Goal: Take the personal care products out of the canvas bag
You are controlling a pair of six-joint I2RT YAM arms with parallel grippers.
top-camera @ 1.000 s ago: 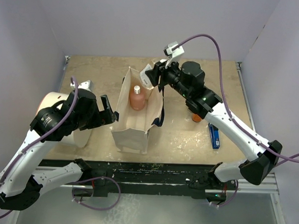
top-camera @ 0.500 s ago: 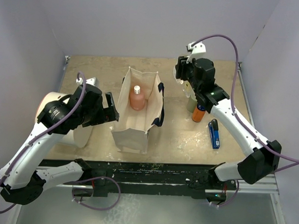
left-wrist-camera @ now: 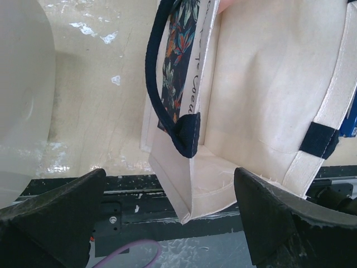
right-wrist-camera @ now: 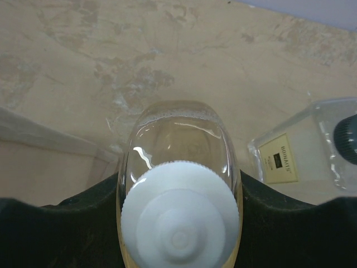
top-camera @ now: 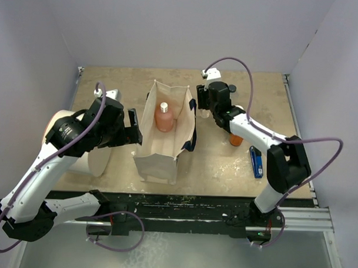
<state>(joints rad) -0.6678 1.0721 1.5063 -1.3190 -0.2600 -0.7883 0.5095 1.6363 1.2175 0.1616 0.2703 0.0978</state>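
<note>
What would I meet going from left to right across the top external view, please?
First the white cylinder, left gripper, canvas bag, right gripper, orange bottle, blue-and-black tool.

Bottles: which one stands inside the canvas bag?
The pink pump bottle, upright inside the canvas bag. The orange bottle stands outside, right of the bag; the white-capped clear bottle is held in the right gripper.
</note>
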